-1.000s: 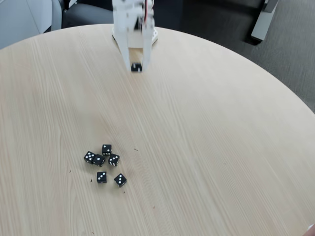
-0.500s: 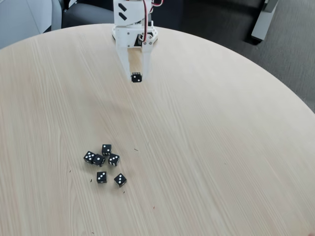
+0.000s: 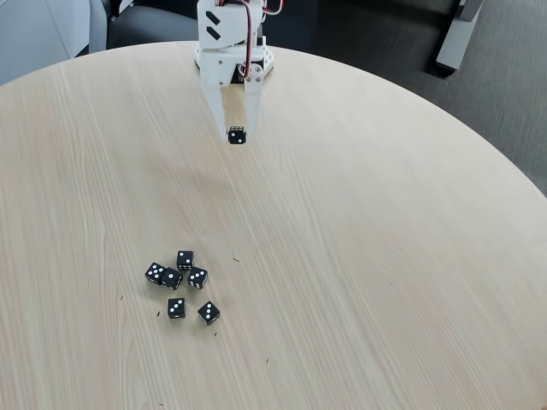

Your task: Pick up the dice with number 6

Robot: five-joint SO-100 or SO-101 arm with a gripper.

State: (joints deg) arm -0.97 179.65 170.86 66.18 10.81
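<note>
The gripper (image 3: 236, 134) hangs near the far edge of the table (image 3: 385, 239), just in front of the arm's base, and its two white fingers (image 3: 253, 107) point down toward the camera with a die (image 3: 237, 135) pinched between their tips. That die shows a crowded face of small pips, though too small to count, so I take it for the six. It looks to sit slightly above the wood, but from this angle I cannot tell for sure whether it is lifted or resting there. The die lies straight between the fingertips, right at the lower end of the fingers, so no sideways reach is called for; the way left is simply up. Well apart, toward the near left of the table, six more dice (image 3: 179, 284) sit in a loose cluster, showing few pips each.
</note>
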